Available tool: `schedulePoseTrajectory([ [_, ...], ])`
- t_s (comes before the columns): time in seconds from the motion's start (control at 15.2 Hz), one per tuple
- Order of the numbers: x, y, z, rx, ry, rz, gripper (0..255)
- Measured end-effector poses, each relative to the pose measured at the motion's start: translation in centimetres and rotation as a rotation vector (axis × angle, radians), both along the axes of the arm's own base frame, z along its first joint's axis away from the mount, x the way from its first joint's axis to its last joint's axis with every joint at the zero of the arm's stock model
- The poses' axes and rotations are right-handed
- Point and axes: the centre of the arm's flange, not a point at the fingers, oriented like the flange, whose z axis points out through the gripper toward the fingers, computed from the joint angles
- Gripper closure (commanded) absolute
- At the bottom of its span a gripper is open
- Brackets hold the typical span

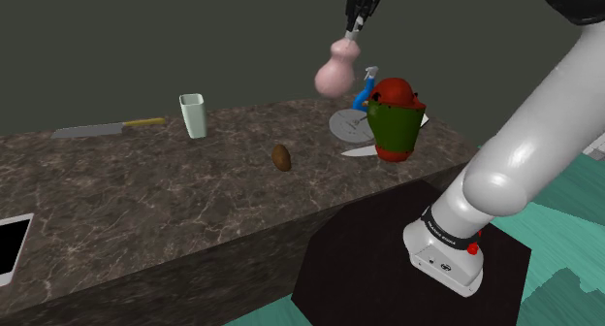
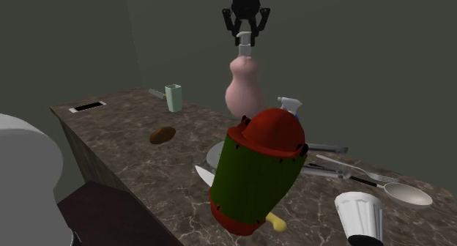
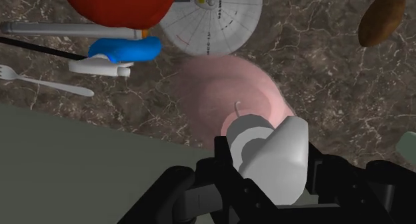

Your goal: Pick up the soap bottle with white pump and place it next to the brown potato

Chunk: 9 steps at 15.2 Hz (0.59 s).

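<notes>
The soap bottle (image 1: 336,74) is pink and pear-shaped with a white pump (image 2: 245,45). It hangs in the air above the counter, and my gripper (image 1: 358,21) is shut on the pump head. From the second exterior view, the gripper (image 2: 245,31) is straight above the bottle (image 2: 245,87). Along the hand, the black fingers (image 3: 200,183) clasp the white pump (image 3: 273,153), with the pink body (image 3: 220,96) below it. The brown potato (image 1: 281,157) lies on the dark marbled counter (image 1: 145,198), lower and toward the shoulder view's left of the bottle. The potato (image 3: 381,17) also shows beyond the bottle.
Close to the bottle are a grey plate (image 1: 349,123), a blue spray bottle (image 1: 366,89) and a red and green vessel (image 1: 396,122). A pale cup (image 1: 194,114) and a knife (image 1: 97,130) sit farther left. A fork (image 2: 351,168) and a spoon (image 2: 406,195) lie past the plate.
</notes>
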Motion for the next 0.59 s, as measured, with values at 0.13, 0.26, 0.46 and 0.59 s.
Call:
schedulePoseTrajectory([
  [0.13,-0.1,3.1,-0.1,0.0,0.0,0.0,255],
  [0.26,-0.4,5.4,0.1,0.0,0.0,0.0,255],
  [0.46,-0.7,9.2,0.0,0.0,0.0,0.0,255],
  [0.59,-1.0,11.9,0.2,0.0,0.0,0.0,255],
])
